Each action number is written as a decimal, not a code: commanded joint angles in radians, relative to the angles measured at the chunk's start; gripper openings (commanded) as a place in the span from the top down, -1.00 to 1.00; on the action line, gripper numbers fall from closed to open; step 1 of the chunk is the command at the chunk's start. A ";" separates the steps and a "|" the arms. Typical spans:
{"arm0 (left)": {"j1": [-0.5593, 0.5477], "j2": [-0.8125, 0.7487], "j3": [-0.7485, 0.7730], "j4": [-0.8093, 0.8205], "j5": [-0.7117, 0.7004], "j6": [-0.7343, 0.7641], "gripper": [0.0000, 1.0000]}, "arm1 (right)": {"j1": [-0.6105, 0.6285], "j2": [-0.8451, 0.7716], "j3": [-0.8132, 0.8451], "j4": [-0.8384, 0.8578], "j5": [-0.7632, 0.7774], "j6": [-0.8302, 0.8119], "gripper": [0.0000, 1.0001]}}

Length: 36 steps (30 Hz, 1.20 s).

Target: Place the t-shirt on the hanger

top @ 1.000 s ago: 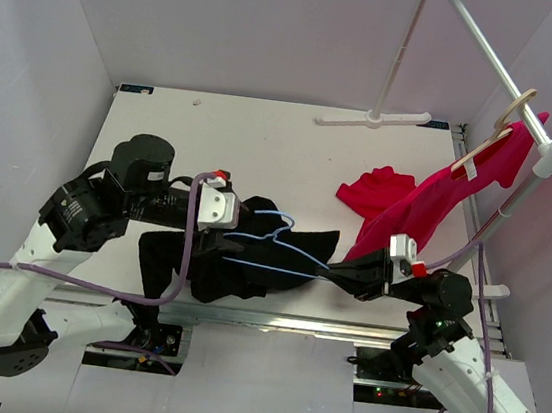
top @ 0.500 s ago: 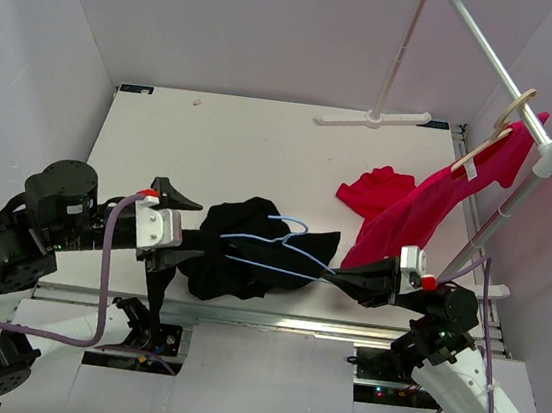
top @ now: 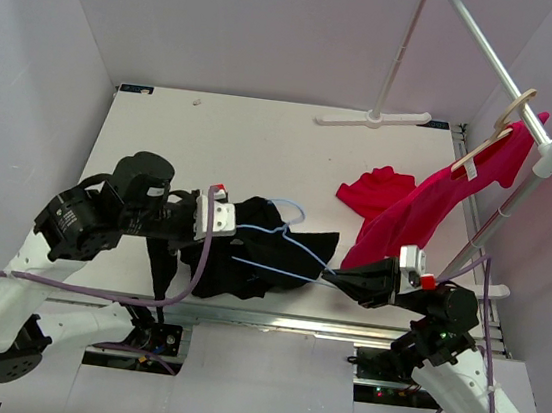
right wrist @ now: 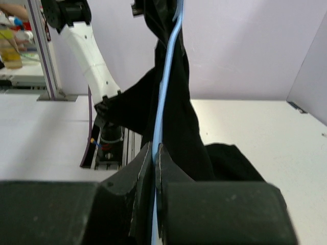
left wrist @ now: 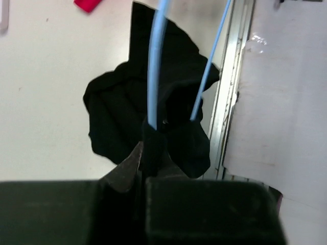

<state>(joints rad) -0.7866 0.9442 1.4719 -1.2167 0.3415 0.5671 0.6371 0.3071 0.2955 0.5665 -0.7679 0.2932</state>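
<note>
The black t-shirt (top: 248,269) lies bunched near the table's front edge, draped over the light-blue wire hanger (top: 278,268), whose hook (top: 296,210) points toward the back. My left gripper (top: 227,233) is at the hanger's left end. In the left wrist view its jaws (left wrist: 152,153) are shut on a fold of the t-shirt (left wrist: 117,112), right where the hanger wire (left wrist: 156,61) meets them. My right gripper (top: 331,275) is shut on the hanger's right corner. The right wrist view shows the wire (right wrist: 166,87) pinched in that gripper (right wrist: 155,153), with black cloth (right wrist: 184,112) hanging beside it.
A red shirt (top: 428,200) hangs from a wooden hanger (top: 497,133) on the rack pole (top: 496,57) at the right, its tail heaped on the table (top: 374,190). The rack's white foot (top: 372,118) lies at the back. A metal rail (top: 272,319) edges the table front.
</note>
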 commanded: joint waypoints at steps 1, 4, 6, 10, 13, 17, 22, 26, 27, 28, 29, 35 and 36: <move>-0.003 0.018 0.077 0.049 0.205 0.009 1.00 | 0.004 -0.005 0.011 0.085 0.018 -0.005 0.85; -0.003 0.040 0.116 0.085 0.281 -0.009 0.88 | 0.004 0.028 0.017 0.086 -0.003 -0.003 0.84; -0.003 0.073 0.153 0.089 0.319 -0.023 0.79 | 0.005 0.048 0.023 0.087 -0.007 -0.004 0.84; -0.003 0.108 0.177 0.090 0.357 -0.029 0.64 | 0.004 0.052 0.034 0.088 -0.008 -0.006 0.84; -0.003 0.106 0.160 0.116 0.388 -0.032 0.51 | 0.004 0.064 0.052 0.085 -0.010 -0.006 0.85; -0.003 0.116 0.148 0.118 0.393 -0.048 0.46 | 0.004 0.096 0.083 0.082 -0.019 -0.004 0.84; -0.003 0.107 0.090 0.138 0.416 -0.047 0.44 | 0.004 0.140 0.097 0.131 -0.024 0.012 0.84; -0.003 0.120 0.046 0.146 0.430 -0.041 0.40 | 0.006 0.193 0.103 0.176 -0.021 0.034 0.84; -0.003 0.125 0.035 0.146 0.431 -0.041 0.39 | 0.006 0.205 0.105 0.188 -0.018 0.038 0.84; -0.003 0.130 0.026 0.148 0.431 -0.040 0.40 | 0.006 0.219 0.106 0.201 -0.014 0.041 0.84; -0.003 0.134 0.018 0.149 0.432 -0.037 0.40 | 0.005 0.231 0.106 0.213 -0.011 0.045 0.84; -0.003 0.140 -0.038 0.192 0.442 -0.031 0.62 | 0.006 0.297 0.111 0.295 -0.021 0.083 0.85; -0.003 0.146 -0.037 0.197 0.441 -0.036 0.80 | 0.006 0.309 0.113 0.298 -0.022 0.084 0.85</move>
<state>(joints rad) -0.7832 1.0790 1.4551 -1.0740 0.7238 0.5291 0.6373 0.5805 0.3481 0.6956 -0.8212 0.3351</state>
